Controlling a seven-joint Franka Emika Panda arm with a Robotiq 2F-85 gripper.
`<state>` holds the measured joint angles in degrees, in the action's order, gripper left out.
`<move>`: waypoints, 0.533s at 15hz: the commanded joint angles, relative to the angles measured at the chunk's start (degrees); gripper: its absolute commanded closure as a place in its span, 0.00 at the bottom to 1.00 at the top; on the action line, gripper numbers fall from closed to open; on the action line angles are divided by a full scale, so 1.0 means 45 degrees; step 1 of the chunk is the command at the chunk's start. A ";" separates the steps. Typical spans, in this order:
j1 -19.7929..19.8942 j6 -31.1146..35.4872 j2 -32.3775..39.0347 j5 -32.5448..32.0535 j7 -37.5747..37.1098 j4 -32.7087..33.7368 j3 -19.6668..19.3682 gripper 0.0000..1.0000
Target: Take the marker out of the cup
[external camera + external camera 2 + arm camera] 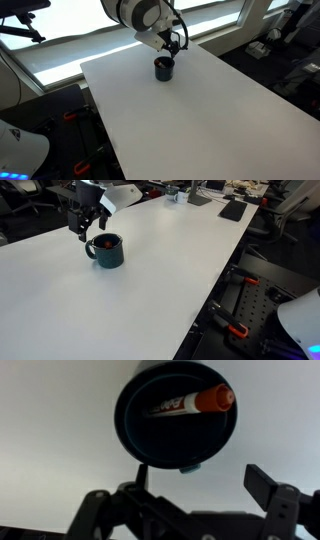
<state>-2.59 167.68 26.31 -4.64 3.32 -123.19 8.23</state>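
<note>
A dark teal cup (175,415) stands upright on the white table (200,110). It also shows in both exterior views (164,68) (107,252). An orange-capped marker (195,402) lies slanted inside the cup, cap toward the rim. In an exterior view only its orange tip (99,244) shows. My gripper (205,480) is open and empty, hovering just above and beside the cup, its fingers apart on either side of the cup's near rim. It shows over the cup in both exterior views (172,45) (88,225).
Only one of the table's edges lies fairly near the cup. Black items (232,210) lie at the table's far end. Robot-stand hardware with orange clamps (238,330) sits beyond the table edge.
</note>
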 commanded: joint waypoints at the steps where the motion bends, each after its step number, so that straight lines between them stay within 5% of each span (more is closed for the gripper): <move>1: 0.0843 0.0258 0.0085 0.1043 0.1047 0.0014 0.1050 0.08; 5: 0.0503 -0.0776 -0.0428 0.1097 0.0545 -0.0186 0.0556 0.00; 8: 0.1398 -0.2500 -0.0685 0.1937 0.1753 -0.0075 0.1739 0.00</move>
<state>0.40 164.18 26.10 -0.48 6.31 -123.20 11.41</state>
